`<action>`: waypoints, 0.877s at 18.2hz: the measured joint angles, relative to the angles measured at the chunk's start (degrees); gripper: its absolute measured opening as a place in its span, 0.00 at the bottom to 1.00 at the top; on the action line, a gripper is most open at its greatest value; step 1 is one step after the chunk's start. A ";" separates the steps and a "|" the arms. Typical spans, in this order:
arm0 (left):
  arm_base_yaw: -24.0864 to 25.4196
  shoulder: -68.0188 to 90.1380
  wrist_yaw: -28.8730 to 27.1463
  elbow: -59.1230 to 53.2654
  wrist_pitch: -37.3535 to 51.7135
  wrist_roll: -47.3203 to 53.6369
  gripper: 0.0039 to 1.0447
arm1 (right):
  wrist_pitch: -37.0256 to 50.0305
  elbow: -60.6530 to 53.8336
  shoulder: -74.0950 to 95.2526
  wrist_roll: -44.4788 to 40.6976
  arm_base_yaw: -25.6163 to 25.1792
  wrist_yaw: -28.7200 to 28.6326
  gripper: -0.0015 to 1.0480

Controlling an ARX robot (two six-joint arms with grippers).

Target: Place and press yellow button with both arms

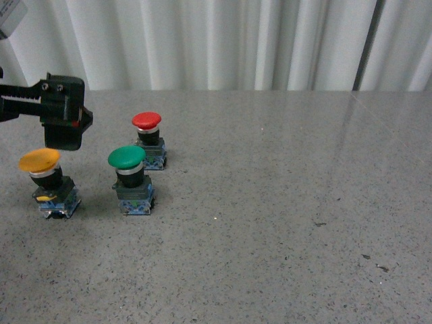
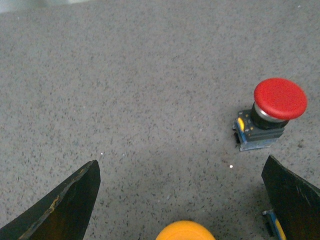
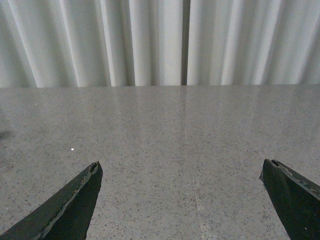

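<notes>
Yellow-capped, the yellow button [image 1: 39, 160] stood at the lower left of the front view on the grey speckled worktop [image 1: 283, 223]. It was one of three buttons, with one green button [image 1: 126, 156] and one red button [image 1: 146, 121]. The left pincer [image 2: 181, 162] hung just above it in the frame, spread wide and empty. Its wrist view cut the yellow cap off at the bottom edge. The right pincer [image 3: 181, 164] gaped wide, holding nothing.

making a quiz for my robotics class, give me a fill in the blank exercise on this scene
1. The leftmost button has a ___ cap.
2. The rearmost button has a ___ cap.
3. The left gripper and the right gripper are both ___.
4. Of the two grippers, only the ___ one shows in the front view.

Missing words: yellow; red; open; left
</notes>
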 joint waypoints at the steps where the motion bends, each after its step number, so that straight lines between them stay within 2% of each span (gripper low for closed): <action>1: 0.00 0.20 0.04 -0.55 -0.02 -0.42 0.94 | 0.00 0.00 0.00 0.00 0.00 -0.02 0.94; 10: 0.57 3.08 0.70 -4.52 2.16 -0.81 0.94 | 0.00 0.00 0.00 0.00 0.00 0.00 0.94; 16: -0.37 0.02 0.02 -4.98 0.66 0.13 0.38 | 0.00 0.00 0.00 0.00 0.00 0.00 0.94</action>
